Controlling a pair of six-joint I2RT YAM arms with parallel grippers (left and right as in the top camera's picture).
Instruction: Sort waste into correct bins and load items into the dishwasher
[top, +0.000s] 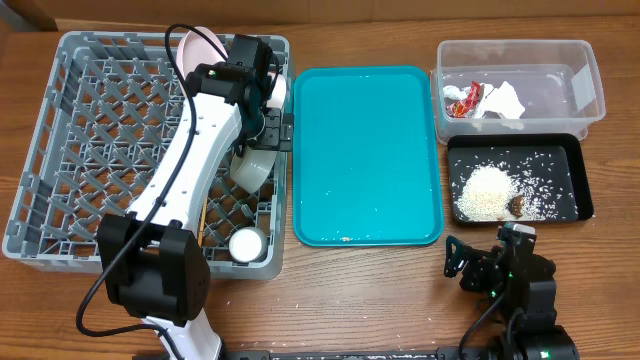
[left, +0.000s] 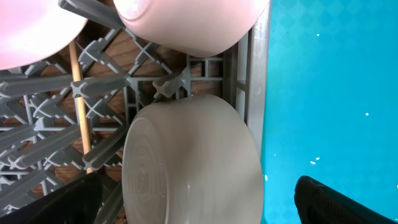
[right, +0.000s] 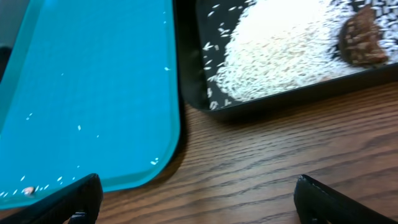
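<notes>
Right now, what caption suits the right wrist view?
Rice pile and brown scrap in the black tray, beside the teal tray.

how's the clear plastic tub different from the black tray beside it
The clear plastic rectangular tub is see-through and deep-walled; the shallow black rectangular tray is opaque and low-rimmed. The tub holds a crumpled red-and-white wrapper and white napkin; the tray holds loose white rice and a small brown food scrap. Both are rectangular, similar in footprint, right of the teal tray.
</notes>
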